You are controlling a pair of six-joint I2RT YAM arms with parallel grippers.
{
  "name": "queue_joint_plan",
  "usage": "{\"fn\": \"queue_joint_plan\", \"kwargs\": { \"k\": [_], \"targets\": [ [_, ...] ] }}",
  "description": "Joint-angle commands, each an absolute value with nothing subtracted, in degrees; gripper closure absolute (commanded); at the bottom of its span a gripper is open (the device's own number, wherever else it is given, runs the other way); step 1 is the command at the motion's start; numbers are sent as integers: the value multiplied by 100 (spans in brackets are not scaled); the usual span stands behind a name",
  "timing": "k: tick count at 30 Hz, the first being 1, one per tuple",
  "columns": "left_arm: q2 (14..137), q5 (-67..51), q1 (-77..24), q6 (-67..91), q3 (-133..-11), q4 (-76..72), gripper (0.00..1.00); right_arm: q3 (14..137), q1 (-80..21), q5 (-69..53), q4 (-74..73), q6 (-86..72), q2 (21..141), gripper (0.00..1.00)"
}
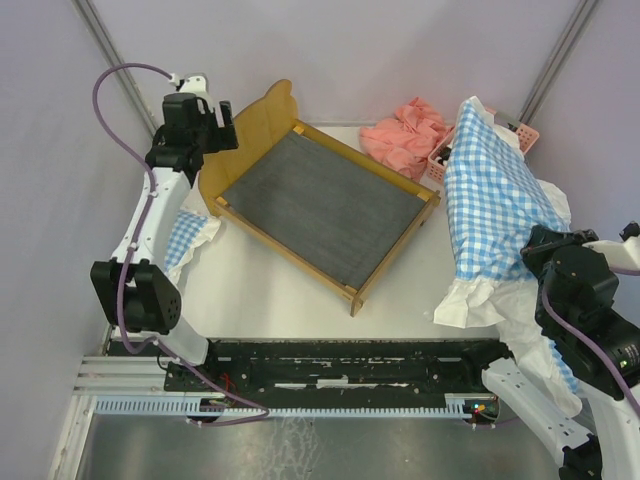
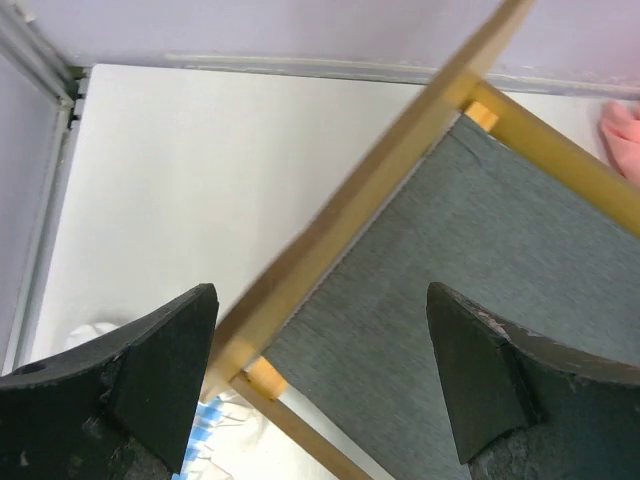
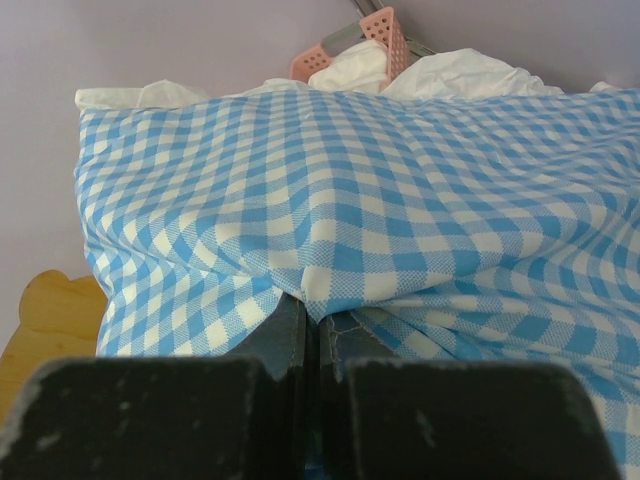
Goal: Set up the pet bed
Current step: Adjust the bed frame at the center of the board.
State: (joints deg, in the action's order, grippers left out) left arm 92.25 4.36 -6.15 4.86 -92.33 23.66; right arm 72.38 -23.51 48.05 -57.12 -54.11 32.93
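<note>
The pet bed is a small light-wood frame with a wavy, bear-eared headboard, low side rails joined by pegged corners, and a flat grey fabric base; it lies at an angle on the white counter, its headboard end right under the left tool and its foot end pointing toward the right tool. The left tool stands wide apart above the headboard, whose thin top edge runs diagonally between the two black fingers, closer to the left-hand one; whether it touches either, I cannot tell. The right tool is pinched tight on a fold of the blue-and-white checked cushion with white frill, which hangs down from that tool, off to the side of the bed's foot end. Beyond the cushion sit a pink plastic basket and a crumpled pink cloth. A smaller checked, frilled piece lies beside the left arm, just off the bed's near corner.
</note>
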Motion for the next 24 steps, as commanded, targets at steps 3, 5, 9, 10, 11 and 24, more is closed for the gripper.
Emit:
{"fn": "queue_joint_plan", "kwargs": {
  "k": [3, 5, 9, 10, 11, 24],
  "targets": [
    [9422, 72, -175, 137, -9491, 2197, 9, 7170, -2332, 4944, -5342, -5378, 3297, 98],
    [9526, 12, -106, 76, -9496, 2206, 9, 7130, -2337, 4859, -5329, -5379, 3349, 98],
    [9688, -315, -62, 76, -9521, 2390, 15, 7094, -2335, 4781, -5285, -5371, 3463, 98],
    [9687, -467, -62, 106, -9495, 2437, 18, 7093, -2338, 4757, -5261, -5364, 3496, 98],
    [9675, -578, -59, 153, -9474, 2486, 21, 7111, -2337, 4731, -5238, -5336, 3533, 98],
    [8635, -1636, -176, 1113, -8160, 2580, 66, 7198, -2338, 4305, -4828, -5040, 4160, 98]
  ]
}}
